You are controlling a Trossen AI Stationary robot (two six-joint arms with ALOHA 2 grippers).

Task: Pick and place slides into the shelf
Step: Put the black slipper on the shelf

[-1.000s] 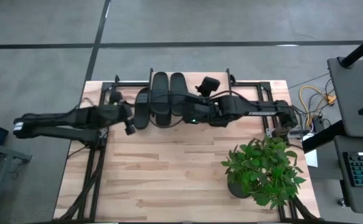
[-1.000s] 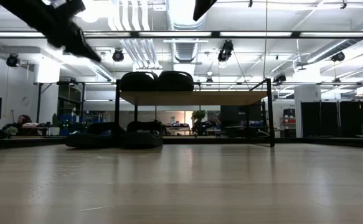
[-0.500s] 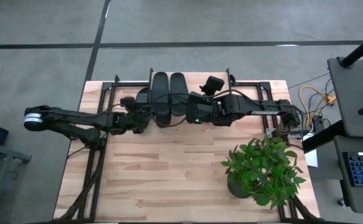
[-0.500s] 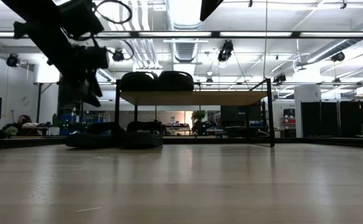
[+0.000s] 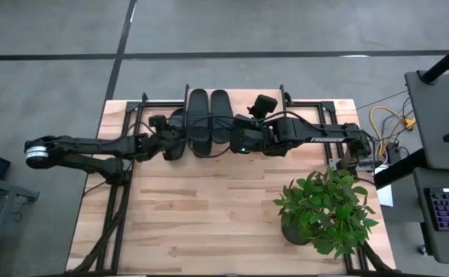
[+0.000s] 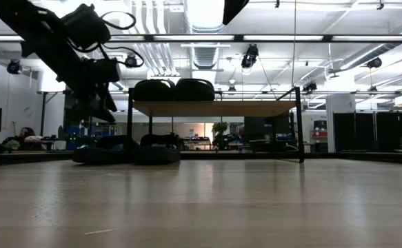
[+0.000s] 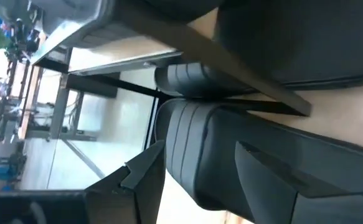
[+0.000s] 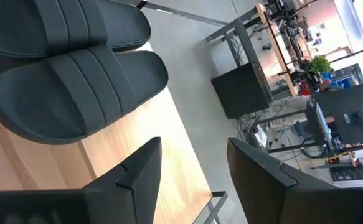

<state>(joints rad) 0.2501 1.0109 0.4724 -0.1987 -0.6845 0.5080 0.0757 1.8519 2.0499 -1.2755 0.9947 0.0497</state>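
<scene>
With two slides already set on the shelf, the remaining pair beneath its left end is approached by the open-fingered left gripper, where the frame could be struck; the right gripper is parked spread above.

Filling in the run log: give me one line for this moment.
left gripper: low beside shelf, by slides on table | right gripper: open, empty, over shelf | slides on shelf top: two | stage: reaching
</scene>
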